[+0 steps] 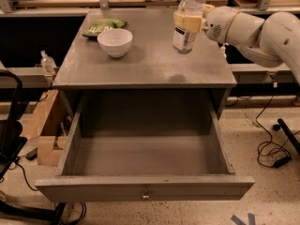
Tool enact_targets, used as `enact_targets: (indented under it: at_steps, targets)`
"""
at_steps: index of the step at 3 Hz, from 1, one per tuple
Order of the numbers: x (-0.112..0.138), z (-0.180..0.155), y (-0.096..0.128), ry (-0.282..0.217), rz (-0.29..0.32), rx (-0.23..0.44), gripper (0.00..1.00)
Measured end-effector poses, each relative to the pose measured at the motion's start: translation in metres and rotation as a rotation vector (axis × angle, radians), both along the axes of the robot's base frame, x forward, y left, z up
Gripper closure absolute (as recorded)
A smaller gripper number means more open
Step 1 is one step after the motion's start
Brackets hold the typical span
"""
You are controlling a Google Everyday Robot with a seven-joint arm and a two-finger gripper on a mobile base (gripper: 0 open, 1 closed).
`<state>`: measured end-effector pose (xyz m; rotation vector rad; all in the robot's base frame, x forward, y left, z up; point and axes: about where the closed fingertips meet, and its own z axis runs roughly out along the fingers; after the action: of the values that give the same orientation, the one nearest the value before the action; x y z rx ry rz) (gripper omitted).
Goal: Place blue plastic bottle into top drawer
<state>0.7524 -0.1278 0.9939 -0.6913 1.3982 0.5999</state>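
The blue plastic bottle [187,20] is clear, with a white cap and a white label. It is upright and held a little above the grey table [145,64], over its right part. My gripper [188,21] reaches in from the right and is shut on the bottle's middle with its cream fingers [183,21]. The top drawer [145,187] stands pulled wide open below the table's front edge. Its inside is bare, and a small metal knob shows on its front panel.
A white bowl [115,42] and a green snack bag [103,26] sit on the table's left rear. A small clear bottle [47,62] stands on a ledge at left. Cardboard boxes [44,125] lie on the floor left; cables [272,149] lie right.
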Motion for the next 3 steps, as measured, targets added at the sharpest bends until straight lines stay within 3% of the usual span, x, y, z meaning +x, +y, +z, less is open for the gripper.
enact_targets:
  at_steps: [2,3]
  targets:
    - [-0.104,-0.003,0.015,0.021,0.045,-0.096,1.00]
    - [-0.145,-0.024,0.026,0.028,0.099,-0.086,1.00]
